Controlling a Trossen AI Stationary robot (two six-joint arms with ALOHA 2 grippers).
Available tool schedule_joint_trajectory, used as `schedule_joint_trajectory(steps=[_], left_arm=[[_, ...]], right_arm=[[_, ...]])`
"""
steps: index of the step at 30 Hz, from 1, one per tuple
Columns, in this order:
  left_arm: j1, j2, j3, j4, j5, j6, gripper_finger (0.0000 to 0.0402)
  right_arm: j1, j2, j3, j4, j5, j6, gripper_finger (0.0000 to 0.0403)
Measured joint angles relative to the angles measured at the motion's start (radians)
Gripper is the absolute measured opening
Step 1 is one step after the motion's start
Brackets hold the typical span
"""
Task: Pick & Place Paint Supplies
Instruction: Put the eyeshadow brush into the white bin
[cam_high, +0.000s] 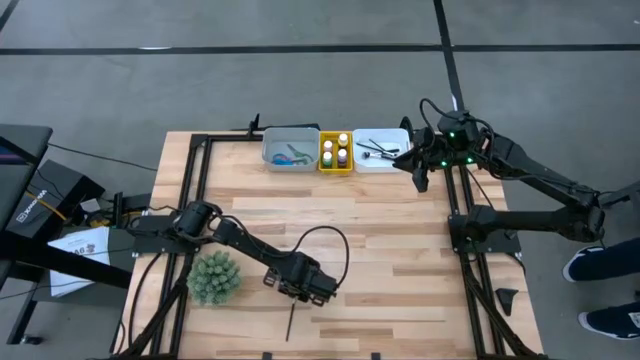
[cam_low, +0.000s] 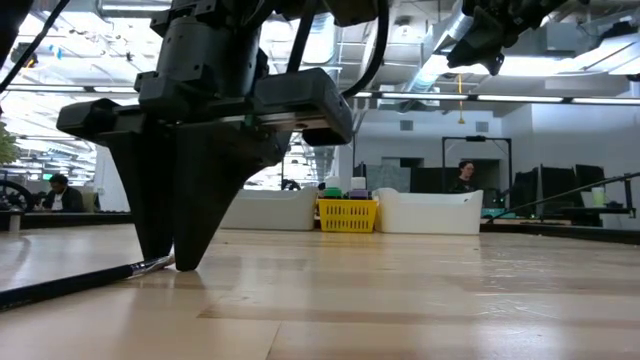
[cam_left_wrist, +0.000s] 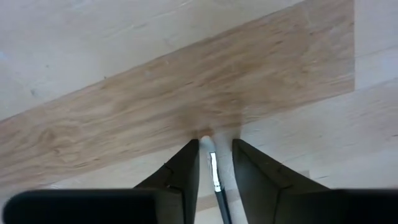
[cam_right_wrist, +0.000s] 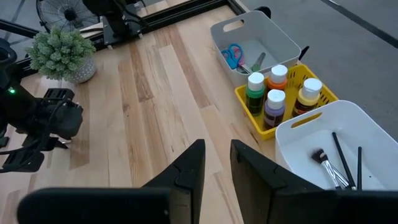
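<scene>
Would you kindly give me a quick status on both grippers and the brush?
Left gripper down on the table, fingers straddling the brush, not yet closed. Right gripper empty, hovering by the trays. Nothing in the way.

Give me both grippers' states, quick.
Left gripper: down at the table, fingers open astride the brush, not yet clamped.
Right gripper: raised near the white tray, fingers slightly apart, holding nothing.

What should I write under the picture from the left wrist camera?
The left gripper reaches down with a finger on each side of a thin paintbrush lying on the wooden table.
</scene>
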Motion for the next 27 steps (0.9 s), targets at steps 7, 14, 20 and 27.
schedule_joint_trajectory(steps=[7,14,20,27], left_arm=[[-0.001,0.001,0.0,0.013,-0.007,0.0,0.0041],[-0.003,0.002,0.0,0.019,-0.023,0.002,0.0006],[-0.004,0.002,-0.001,0.021,-0.046,0.012,0.0002],[-0.007,-0.001,-0.001,0.022,-0.11,0.018,0.0001]], right_arm=[[0.0,0.0,0.0,0.0,0.0,0.0,0.0072],[0.0,0.0,0.0,0.0,0.0,0.0,0.0072],[0.0,0.0,0.0,-0.001,0.0,0.001,0.0072],[0.0,0.0,0.0,-0.006,0.0,0.008,0.0072]])
